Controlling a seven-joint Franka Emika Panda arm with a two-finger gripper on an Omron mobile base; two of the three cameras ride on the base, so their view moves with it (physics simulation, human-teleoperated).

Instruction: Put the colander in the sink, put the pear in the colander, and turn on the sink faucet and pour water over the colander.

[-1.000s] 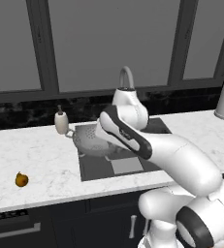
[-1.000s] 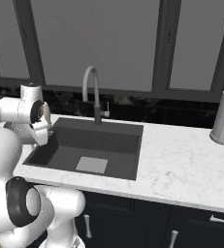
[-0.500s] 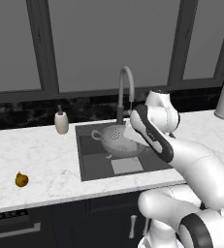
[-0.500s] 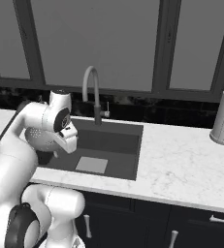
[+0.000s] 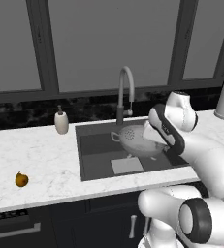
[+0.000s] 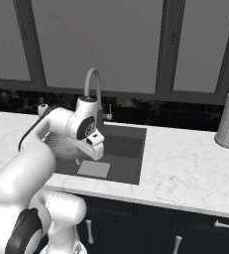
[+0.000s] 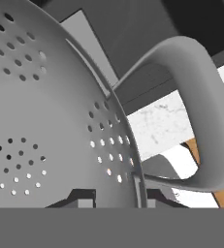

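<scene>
From the left, the colander (image 5: 135, 139) I carry hangs over the sink (image 5: 96, 150), while the pear (image 5: 21, 179) waits on the tabletop (image 5: 36, 160). From the right, the sink faucet (image 6: 92, 87) stands untouched. In the hand view my fingers (image 7: 114, 197) pinch the colander's rim.

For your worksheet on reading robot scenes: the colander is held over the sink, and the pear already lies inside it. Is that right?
Not quite. The colander is held over the sink, but the pear lies on the counter left of the sink, as the left base view shows.
</scene>
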